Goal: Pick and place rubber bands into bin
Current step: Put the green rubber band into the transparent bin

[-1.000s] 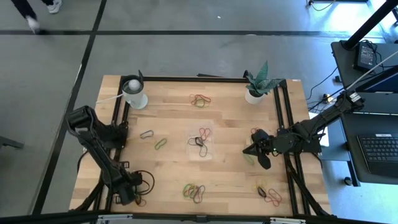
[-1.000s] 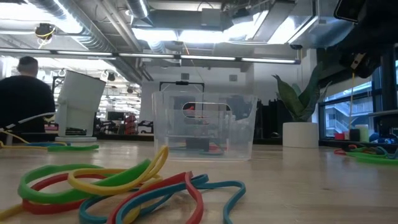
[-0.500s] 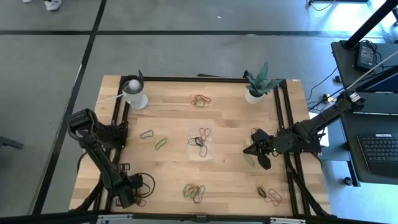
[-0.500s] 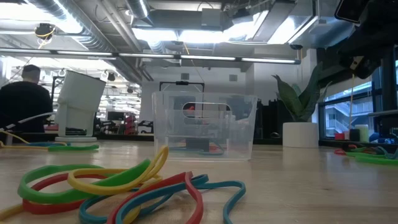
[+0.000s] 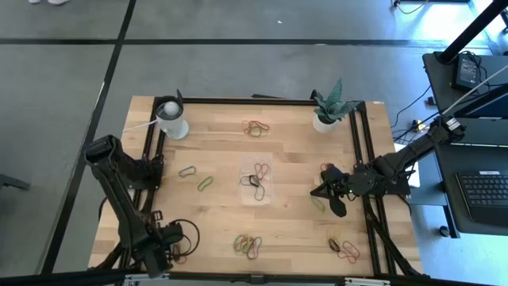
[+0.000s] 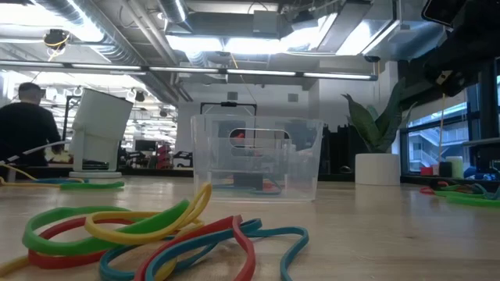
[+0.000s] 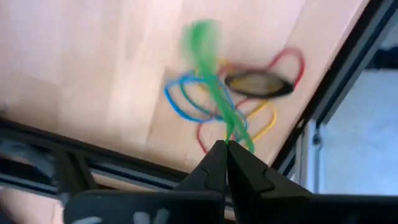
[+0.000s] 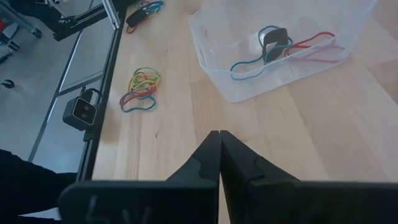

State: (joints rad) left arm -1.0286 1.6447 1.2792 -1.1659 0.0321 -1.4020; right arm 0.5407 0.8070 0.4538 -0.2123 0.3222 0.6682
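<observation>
Over the table's near left corner my left gripper [image 7: 225, 144] [image 5: 168, 243] points down, shut on a green rubber band [image 7: 208, 74]. Under it a pile of blue, red, yellow and dark rubber bands [image 7: 249, 99] lies on the wood. The clear bin [image 5: 255, 181] [image 8: 280, 50] stands mid-table with a few bands inside. My right gripper [image 8: 219, 134] [image 5: 321, 193] hovers right of the bin, shut on nothing. My left gripper pinches the green band at one end of its loop [image 7: 227, 138] between its two fingertips, from above, pointing down. The band hangs below the fingers as a long narrow loop, blurred, over the pile. I cannot tell whether its lower end [image 7: 200, 34] is clear of the wood.
More band piles lie at the far middle [image 5: 255, 127], near middle [image 5: 248, 246] [image 6: 156, 234] and near right [image 5: 344, 248]; two single bands [image 5: 196, 178] lie left of the bin. A white cup [image 5: 171, 119] and a potted plant [image 5: 327, 111] stand at the far corners. Black rails [image 5: 151, 159] edge both sides.
My left arm has risen over the near left corner, its wrist drawing a little toward the table's left edge. My right arm has kept still.
</observation>
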